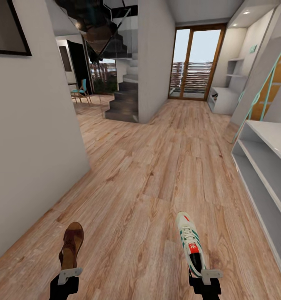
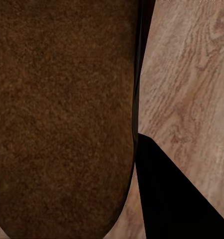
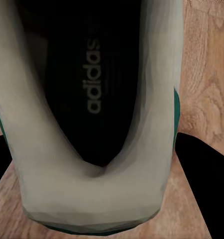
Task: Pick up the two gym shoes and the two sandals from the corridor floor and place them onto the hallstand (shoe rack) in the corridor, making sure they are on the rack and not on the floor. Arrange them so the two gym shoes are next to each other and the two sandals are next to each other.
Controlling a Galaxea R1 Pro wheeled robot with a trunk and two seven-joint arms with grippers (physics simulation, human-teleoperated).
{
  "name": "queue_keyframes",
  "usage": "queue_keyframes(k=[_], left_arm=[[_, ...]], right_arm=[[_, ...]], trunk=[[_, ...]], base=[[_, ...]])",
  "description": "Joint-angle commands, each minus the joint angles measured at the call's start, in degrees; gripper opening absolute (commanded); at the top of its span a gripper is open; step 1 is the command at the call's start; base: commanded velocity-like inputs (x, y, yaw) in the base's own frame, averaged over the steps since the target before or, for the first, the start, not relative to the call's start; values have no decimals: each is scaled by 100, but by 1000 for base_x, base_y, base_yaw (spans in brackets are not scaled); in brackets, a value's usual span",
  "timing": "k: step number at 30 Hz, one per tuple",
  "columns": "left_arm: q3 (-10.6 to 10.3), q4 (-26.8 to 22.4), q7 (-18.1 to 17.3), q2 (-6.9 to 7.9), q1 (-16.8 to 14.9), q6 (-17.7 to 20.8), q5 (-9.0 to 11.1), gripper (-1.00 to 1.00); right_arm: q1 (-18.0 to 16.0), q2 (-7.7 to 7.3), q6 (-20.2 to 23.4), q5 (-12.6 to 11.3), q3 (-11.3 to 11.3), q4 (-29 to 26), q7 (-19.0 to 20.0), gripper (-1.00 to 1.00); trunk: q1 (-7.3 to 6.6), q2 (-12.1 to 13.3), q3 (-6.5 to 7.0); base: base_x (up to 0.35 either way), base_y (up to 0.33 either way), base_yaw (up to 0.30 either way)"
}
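Observation:
My left gripper (image 1: 69, 274) is shut on the heel of a dark brown sandal (image 1: 71, 245), held above the corridor floor (image 1: 157, 166) at the lower left of the head view. In the left wrist view the sandal's brown insole (image 2: 62, 114) is very close. My right gripper (image 1: 207, 276) is shut on the heel of a white gym shoe (image 1: 190, 241) with green stripes, toe pointing away. Its dark opening and white heel (image 3: 92, 189) loom in the right wrist view. The hallstand (image 1: 261, 160), pale grey with a slanted end and open shelves, stands along the right wall.
A grey wall (image 1: 32, 146) runs close on the left, its corner ahead. Down the corridor are a glass door (image 1: 196, 62), a dark staircase (image 1: 123, 100) and a second white bench unit (image 1: 223, 100). Open wood floor lies between me and the hallstand.

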Motion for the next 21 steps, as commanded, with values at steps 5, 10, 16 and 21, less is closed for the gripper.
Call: queue_keyframes(k=[5, 10, 16, 21], left_arm=[[28, 5, -21, -3, -3, -15, -23, -100], [28, 4, -21, -3, -3, -18, -23, -100], [21, 5, -21, -3, 4, -23, -23, -100], [20, 4, -21, -3, 10, -23, -23, -100]], right_arm=[[-3, -2, -17, -61, 51, 3, -12, -100], [-3, -3, -17, -60, 51, 5, -12, -100], [-3, -3, -17, -59, 51, 9, -11, -100], [-3, -3, -17, -57, 51, 10, -12, -100]], trunk=[[-1, -2, 39], [-1, -2, 84], [-1, -2, 138], [-1, -2, 183]], base=[[0, 0, -58], [0, 0, -62], [0, 0, -65], [0, 0, -66]])
